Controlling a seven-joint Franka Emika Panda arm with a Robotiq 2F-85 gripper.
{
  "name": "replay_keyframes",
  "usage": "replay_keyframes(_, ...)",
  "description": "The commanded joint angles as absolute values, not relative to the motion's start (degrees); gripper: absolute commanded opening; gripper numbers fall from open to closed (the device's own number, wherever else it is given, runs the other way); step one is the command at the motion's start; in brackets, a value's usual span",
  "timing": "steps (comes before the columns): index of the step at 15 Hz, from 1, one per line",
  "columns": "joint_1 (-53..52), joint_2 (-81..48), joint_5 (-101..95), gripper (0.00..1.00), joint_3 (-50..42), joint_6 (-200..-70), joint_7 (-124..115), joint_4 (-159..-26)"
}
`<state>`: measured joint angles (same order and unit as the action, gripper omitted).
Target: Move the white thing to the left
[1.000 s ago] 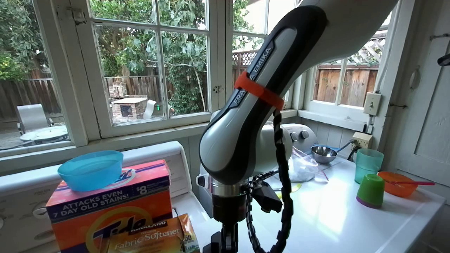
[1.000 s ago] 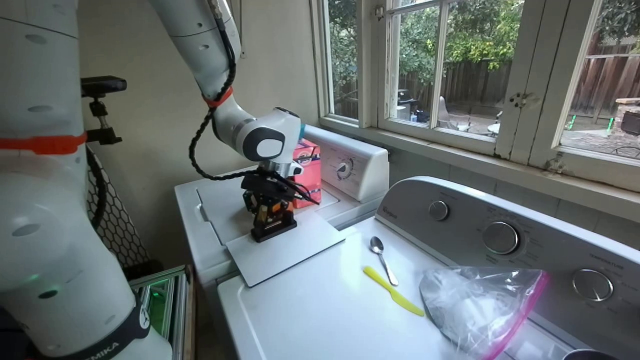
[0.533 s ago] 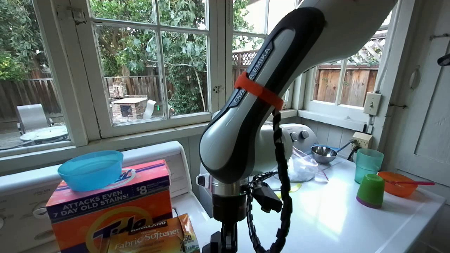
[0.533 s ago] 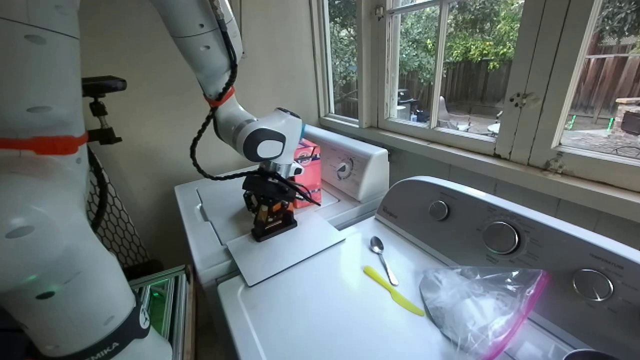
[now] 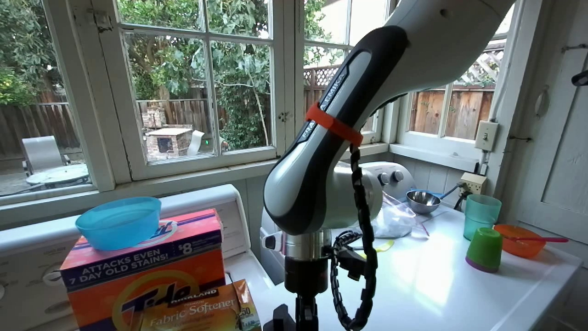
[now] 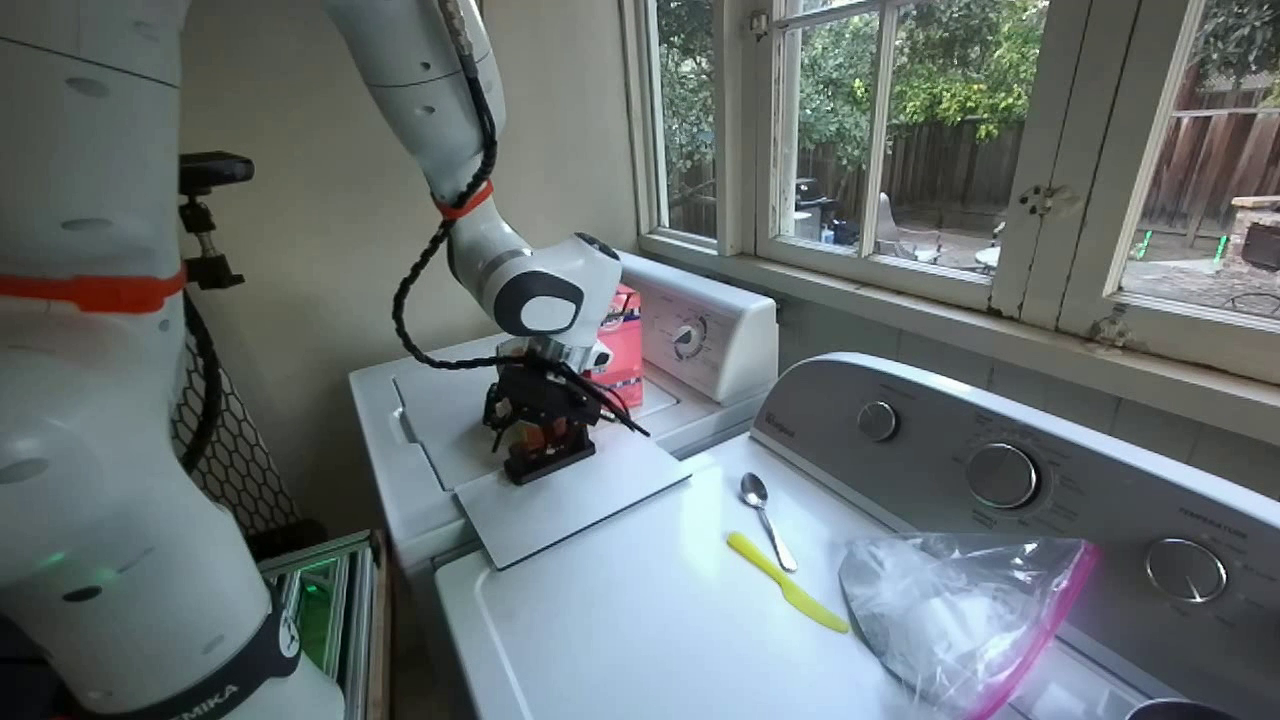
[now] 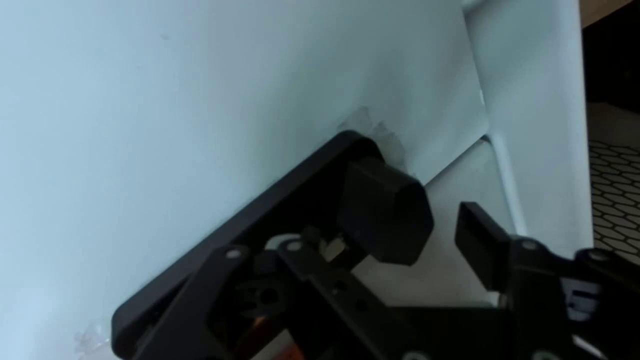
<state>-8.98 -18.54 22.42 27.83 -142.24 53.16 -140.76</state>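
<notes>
The white thing is a flat white board point(image 6: 610, 505) bridging the two machine tops, its front corner pointing toward the camera in an exterior view. A long black base point(image 7: 280, 195) is taped onto it, and a black block point(image 7: 387, 215) rises from that base in the wrist view. My gripper point(image 6: 548, 440) is right down at the base. Its jaws stand apart with the block between them; a gap separates the block from the right-hand finger point(image 7: 482, 250). The other fingertip is mostly hidden in the dark. Only part of the board shows in the exterior view with the gripper point(image 5: 296, 319) cut off by the bottom edge.
Behind the gripper stand a Tide box point(image 5: 151, 271), a fabric softener box point(image 5: 197, 308) and a blue bowl point(image 5: 119, 223). A spoon point(image 6: 765, 520), yellow knife point(image 6: 785, 582) and plastic bag point(image 6: 960, 610) lie right of the board. Farther along are cups and bowls point(image 5: 519, 241).
My gripper's fingers have spread apart around the block. The hand has dropped a little and shifted slightly right in both exterior views, while the board has stayed nearly in place.
</notes>
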Motion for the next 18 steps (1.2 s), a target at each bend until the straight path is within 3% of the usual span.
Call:
replay_keyframes(1, -8.85, -20.59, 22.23, 0.99, 27.55, -140.54, 54.2, -139.51)
replay_keyframes(9, -6.5, -14.53, 24.98, 1.0, 27.4, -135.14, 53.82, -139.82)
replay_keyframes(18, -8.44, 2.28, 21.56, 1.0, 18.3, -128.09, 32.61, -145.16)
